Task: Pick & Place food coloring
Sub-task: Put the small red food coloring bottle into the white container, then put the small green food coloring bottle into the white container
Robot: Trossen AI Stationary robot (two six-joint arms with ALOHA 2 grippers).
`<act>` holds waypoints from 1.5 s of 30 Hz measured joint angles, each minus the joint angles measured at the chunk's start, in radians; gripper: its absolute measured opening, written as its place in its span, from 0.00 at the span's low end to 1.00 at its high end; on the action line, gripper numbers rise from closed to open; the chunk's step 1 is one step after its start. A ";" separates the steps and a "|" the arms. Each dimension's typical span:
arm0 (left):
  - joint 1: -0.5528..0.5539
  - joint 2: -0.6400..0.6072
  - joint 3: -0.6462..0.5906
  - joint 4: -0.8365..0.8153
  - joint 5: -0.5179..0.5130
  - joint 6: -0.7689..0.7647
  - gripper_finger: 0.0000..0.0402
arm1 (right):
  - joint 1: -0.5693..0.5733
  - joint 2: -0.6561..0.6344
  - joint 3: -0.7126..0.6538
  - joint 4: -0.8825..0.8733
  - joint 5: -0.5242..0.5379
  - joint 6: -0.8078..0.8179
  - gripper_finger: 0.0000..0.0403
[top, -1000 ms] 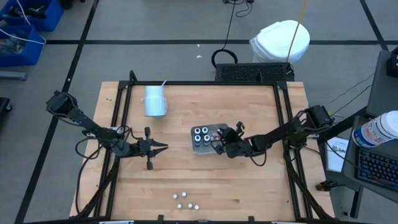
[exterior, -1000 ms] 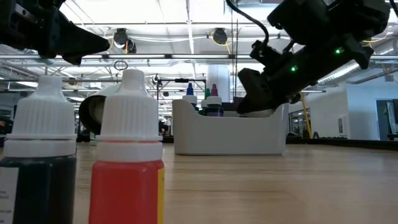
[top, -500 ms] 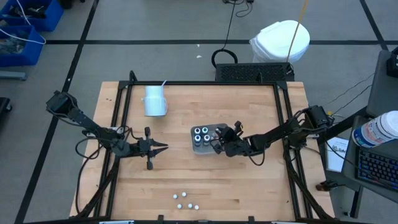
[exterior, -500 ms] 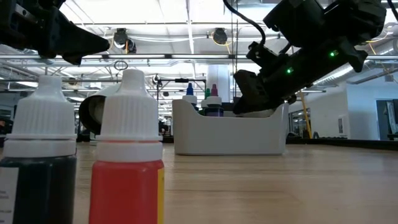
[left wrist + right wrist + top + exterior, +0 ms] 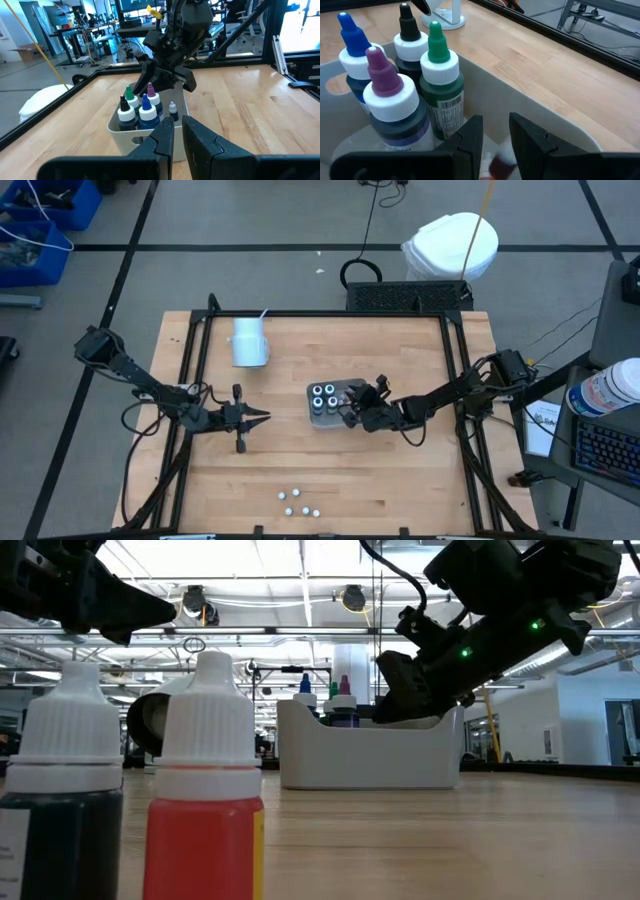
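A grey tray (image 5: 322, 421) in the middle of the table holds a few large dark food coloring bottles (image 5: 324, 397) with white collars and coloured tips (image 5: 410, 85). Several tiny white-capped bottles (image 5: 298, 502) stand near the table's near edge; in the low view a red one (image 5: 205, 800) looms close. My right gripper (image 5: 350, 406) hangs over the tray's right part, opening over one small white-capped bottle (image 5: 172, 107). My left gripper (image 5: 263, 417) waits shut, left of the tray. My right gripper is letting go of a small food coloring bottle (image 5: 501, 159) between its two fingers (image 5: 472, 140); white cap, reddish body. The fingers slant down from the table's right. The bottle sits low inside the tray beside the large bottles; I cannot tell whether its base rests on the tray floor.
A white cup (image 5: 248, 340) lies at the table's far left. A black frame (image 5: 205, 330) runs along the table's edges. Bare wood (image 5: 420, 470) stretches between the tray and the small bottles by the near edge.
My right gripper has barely moved over the tray.
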 joint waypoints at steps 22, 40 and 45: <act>0.000 0.000 0.000 0.000 0.000 -0.017 0.12 | 0.173 -0.455 -0.073 -0.009 -0.260 -0.523 0.02; 0.001 0.006 0.000 -0.082 -0.010 -0.195 0.12 | 0.157 -0.950 -0.595 0.406 -0.501 -0.625 0.00; 0.001 0.008 0.000 -0.077 -0.014 -0.243 0.12 | 0.157 -1.103 -0.606 0.263 -0.502 -0.638 0.00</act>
